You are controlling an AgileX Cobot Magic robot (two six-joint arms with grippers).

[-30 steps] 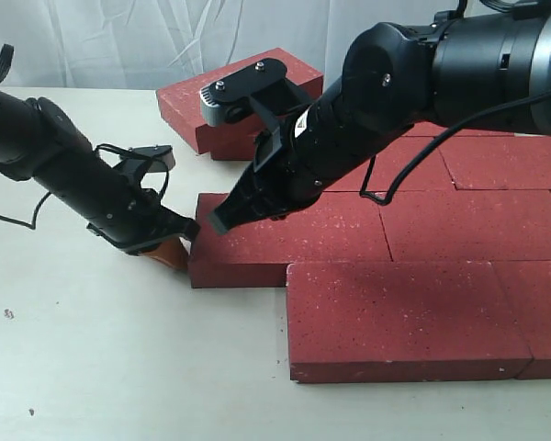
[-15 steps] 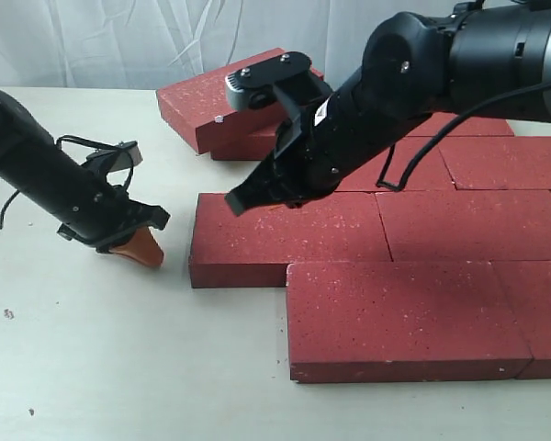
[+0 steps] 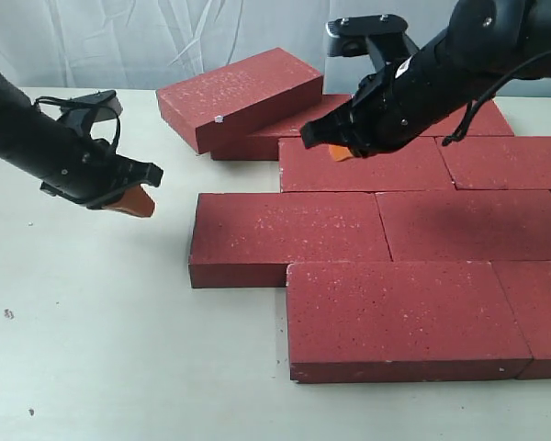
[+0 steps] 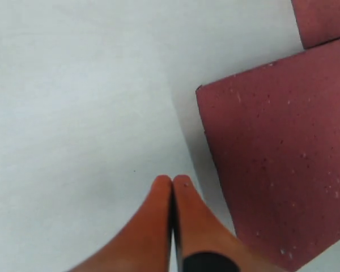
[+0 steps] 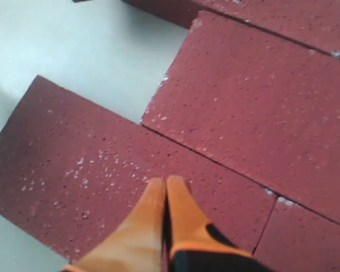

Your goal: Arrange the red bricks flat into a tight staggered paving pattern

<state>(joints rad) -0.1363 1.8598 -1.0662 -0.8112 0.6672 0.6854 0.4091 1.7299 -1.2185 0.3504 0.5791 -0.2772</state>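
The left tool (image 3: 130, 201), which a second ago pressed against the end of the middle-row brick (image 3: 285, 234), has backed off toward 9 o'clock and hangs above the bare tabletop (image 3: 92, 349), well apart from that brick. Its orange fingers are pressed together with nothing between them. The left arm (image 3: 37, 142) slants in from the 9 o'clock edge, its tip aimed toward 4 o'clock. The red bricks (image 3: 395, 317) have not shifted: they lie flat in staggered rows from the centre out to 3 o'clock, with one tilted brick (image 3: 239, 92) propped on another at 12 o'clock. The right arm (image 3: 459, 55) has pulled up off the middle row toward 1 o'clock; the right tool (image 3: 340, 151), likewise closed and empty, hovers over a back-row brick (image 3: 386, 170), pointing toward 8 o'clock
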